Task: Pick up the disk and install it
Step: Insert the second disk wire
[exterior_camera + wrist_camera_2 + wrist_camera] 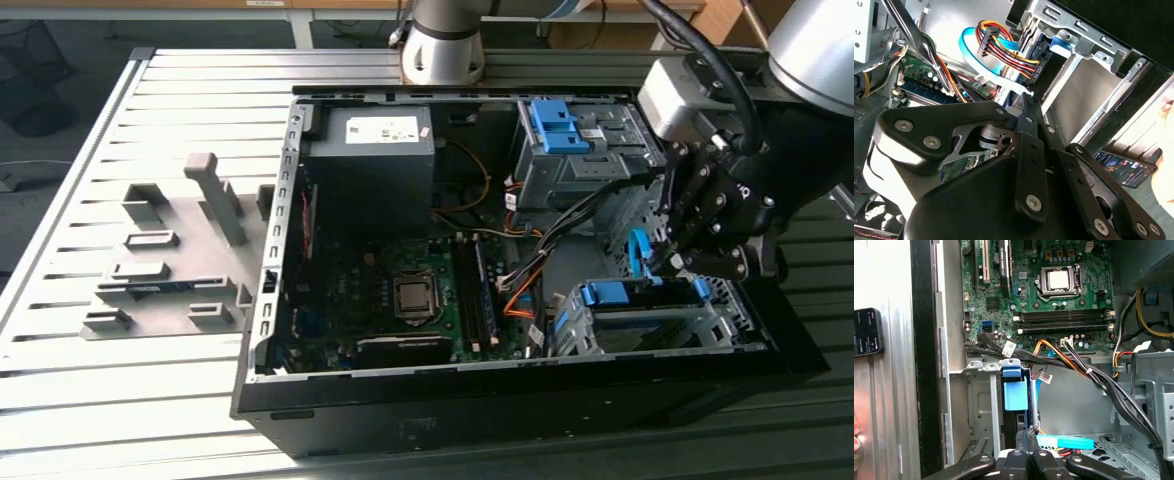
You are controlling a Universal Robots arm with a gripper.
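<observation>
In the lower right of the exterior view, the gripper is hanging just above the nearer drive cage. In both wrist views its fingers are meeting at the tips with nothing between them, so it is carrying nothing.

The disk is sitting in that cage, directly beneath and just beyond the fingertips, its blue frame end facing the gripper. In the first wrist view this blue end is standing right ahead of the tips; whether they are touching it, I cannot tell. The disk's long axis seems to be running down into the cage, away from the gripper and towards the case wall, so it looks mostly seated.

Counting outward: one gripper, one disk, two drive cages. The farther cage, upper right in the exterior view, is holding one bare blue bracket. Between them a bundle of cables is crossing to one motherboard. One grey box is sitting behind it.
</observation>
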